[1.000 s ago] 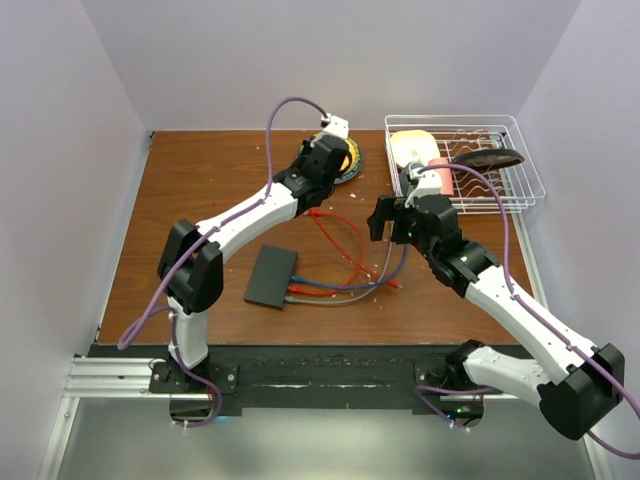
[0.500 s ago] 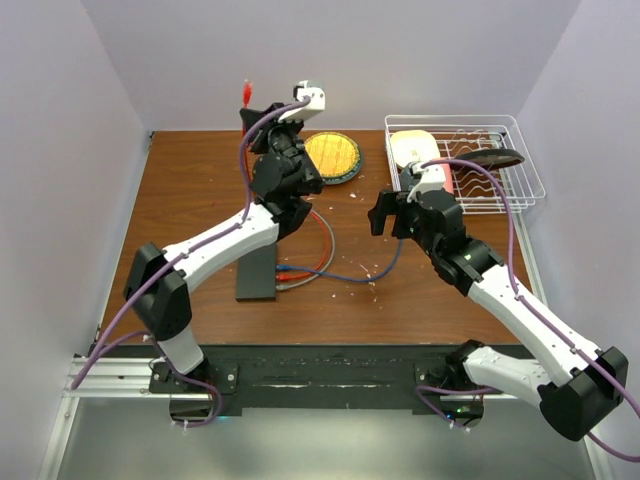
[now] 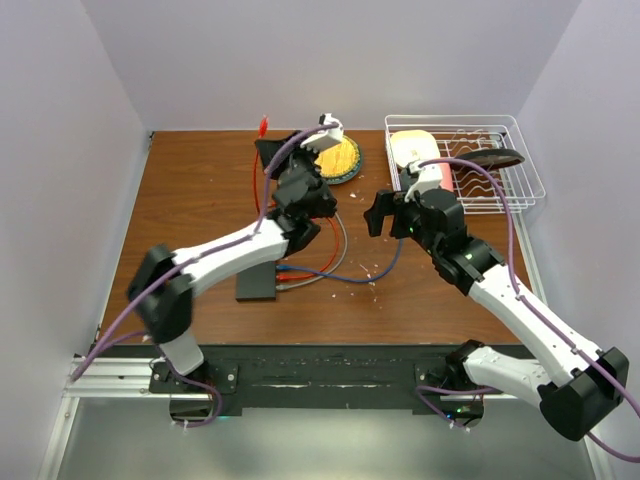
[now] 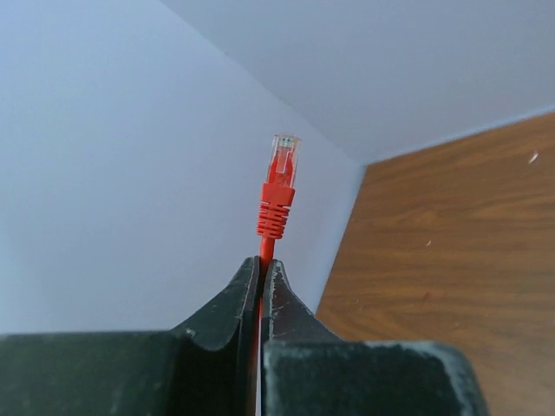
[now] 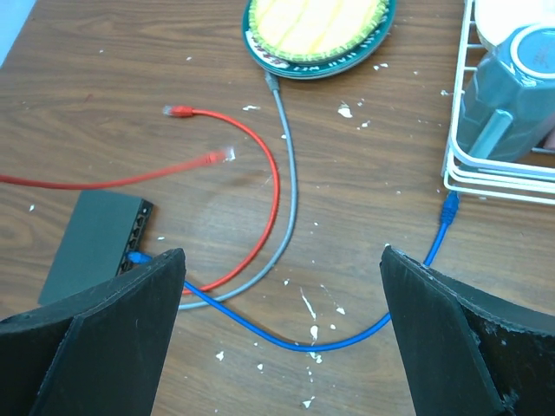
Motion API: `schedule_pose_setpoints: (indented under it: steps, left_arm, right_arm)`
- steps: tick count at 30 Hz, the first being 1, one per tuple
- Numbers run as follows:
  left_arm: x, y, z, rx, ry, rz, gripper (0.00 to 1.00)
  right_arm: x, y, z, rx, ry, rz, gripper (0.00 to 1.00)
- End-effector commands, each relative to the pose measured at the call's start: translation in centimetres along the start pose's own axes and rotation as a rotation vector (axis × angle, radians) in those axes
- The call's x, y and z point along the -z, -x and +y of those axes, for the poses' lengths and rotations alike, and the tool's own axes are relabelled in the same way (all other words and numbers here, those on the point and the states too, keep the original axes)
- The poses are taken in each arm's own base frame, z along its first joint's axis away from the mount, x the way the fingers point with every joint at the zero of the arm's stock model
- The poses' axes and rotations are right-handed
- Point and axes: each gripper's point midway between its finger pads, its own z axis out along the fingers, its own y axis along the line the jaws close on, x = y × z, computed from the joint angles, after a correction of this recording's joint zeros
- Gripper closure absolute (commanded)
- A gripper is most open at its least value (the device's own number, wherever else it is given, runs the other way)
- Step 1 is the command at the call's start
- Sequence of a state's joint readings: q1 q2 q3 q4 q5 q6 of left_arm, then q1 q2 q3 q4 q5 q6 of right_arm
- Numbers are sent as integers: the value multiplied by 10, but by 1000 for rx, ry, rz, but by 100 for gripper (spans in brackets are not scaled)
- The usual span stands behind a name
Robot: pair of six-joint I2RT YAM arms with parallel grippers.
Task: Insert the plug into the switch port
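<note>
My left gripper (image 3: pixel 270 150) is raised above the back of the table and shut on a red cable, just below its red plug (image 3: pixel 264 126). In the left wrist view the plug (image 4: pixel 279 178) sticks straight up out of the closed fingertips (image 4: pixel 247 282). The dark grey switch (image 3: pixel 257 284) lies flat under the left arm, partly hidden. In the right wrist view the switch (image 5: pixel 94 243) shows its sockets on the right edge, with a blue cable (image 5: pixel 286 334) going in. My right gripper (image 3: pixel 384 213) hovers open and empty over the cables (image 5: pixel 282 329).
A yellow dish (image 3: pixel 341 158) sits at the back centre. A white wire rack (image 3: pixel 520 165) holding a teal mug (image 5: pixel 512 78) stands at the back right. A grey cable (image 5: pixel 290 191), a second red plug (image 5: pixel 179 111) and a blurred red cable end (image 5: pixel 217 157) lie near the switch.
My left arm lifted the red cable from beside the dish, swung up and left, then came back a little to the right. The switch was dragged and turned. The right arm barely moved.
</note>
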State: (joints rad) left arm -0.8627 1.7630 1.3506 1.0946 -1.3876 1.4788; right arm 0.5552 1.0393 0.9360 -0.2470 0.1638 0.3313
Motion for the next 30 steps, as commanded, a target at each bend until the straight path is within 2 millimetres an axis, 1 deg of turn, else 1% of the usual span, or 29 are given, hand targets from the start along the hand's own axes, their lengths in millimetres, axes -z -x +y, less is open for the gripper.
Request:
schedule_pose_setpoints:
  steps: [1, 2, 3, 4, 5, 6, 7, 8, 9, 10, 11, 12, 13, 14, 15, 16, 17, 18, 19, 20, 21, 22, 23, 24, 25, 26, 27, 28, 30]
  left_arm:
    - [19, 53, 24, 628, -363, -113, 100]
    - [13, 50, 30, 682, -462, -119, 100]
    - [32, 67, 17, 735, -663, -196, 100]
    - [40, 64, 7, 772, -730, -208, 100]
    - [58, 76, 15, 839, -846, -278, 100]
    - [69, 82, 15, 865, -908, -308, 100]
    - [76, 80, 8, 881, -959, -305, 100]
    - [92, 86, 9, 899, -1051, -349, 100]
    - [100, 87, 7, 917, -1100, -360, 100]
    - [109, 80, -6, 908, -1151, -355, 100]
    - [122, 86, 1, 938, -1216, -417, 100]
    - [128, 87, 2, 967, -1244, -435, 100]
    - [135, 75, -14, 949, -1282, -419, 100]
    - [141, 78, -7, 978, -1304, -467, 100]
    - [144, 73, -12, 980, -1319, -466, 100]
    - [147, 62, -25, 962, -1336, -447, 100]
    - [154, 63, -23, 974, -1362, -479, 100]
    - [157, 61, -24, 975, -1376, -488, 100]
    - [160, 52, -34, 967, -1389, -477, 100]
    - [163, 55, -25, 1001, -1395, -522, 100]
    - [165, 54, -24, 1022, -1398, -527, 100]
    - [166, 46, -30, 1023, -1400, -516, 100]
    - [166, 47, -24, 1043, -1392, -532, 100]
    - [165, 45, -26, 1043, -1386, -524, 100]
    - [164, 44, -26, 1045, -1382, -515, 100]
    - [162, 42, -27, 1046, -1373, -501, 100]
    - [163, 42, -27, 1047, -1376, -498, 100]
    - [163, 42, -26, 1051, -1378, -500, 100]
    - [165, 43, -24, 1058, -1386, -504, 100]
  right_arm:
    - [18, 49, 21, 30, 93, -122, 2]
    - [20, 50, 22, 32, 99, -127, 2]
    - [25, 53, 28, 44, 136, -136, 1]
    - [28, 55, 31, 48, 157, -142, 1]
    - [31, 59, 36, 51, 183, -160, 2]
    - [38, 65, 40, 56, 211, -183, 2]
    - [44, 70, 49, 59, 258, -198, 1]
    - [48, 75, 53, 61, 279, -215, 1]
    - [57, 81, 56, 62, 304, -241, 1]
    - [63, 87, 62, 62, 337, -262, 1]
    - [67, 91, 65, 62, 352, -275, 1]
    - [72, 98, 69, 59, 372, -292, 1]
    - [76, 102, 73, 61, 390, -303, 1]
    - [80, 104, 79, 67, 427, -303, 1]
    - [85, 111, 84, 67, 448, -319, 1]
    - [88, 116, 87, 64, 465, -334, 1]
    - [91, 117, 92, 58, 495, -337, 1]
    - [91, 120, 95, 56, 506, -342, 1]
    - [90, 121, 97, 52, 518, -346, 1]
    - [84, 117, 101, 48, 537, -323, 1]
    - [80, 114, 104, 44, 550, -309, 1]
    - [78, 114, 107, 37, 561, -305, 1]
    - [73, 111, 109, 17, 571, -290, 1]
    - [69, 106, 110, 6, 581, -283, 2]
    - [67, 108, 112, -6, 591, -297, 2]
    - [63, 105, 112, -21, 593, -286, 2]
    - [60, 100, 113, -22, 597, -274, 1]
    - [60, 101, 115, -23, 608, -282, 1]
    - [55, 95, 114, -37, 608, -274, 1]
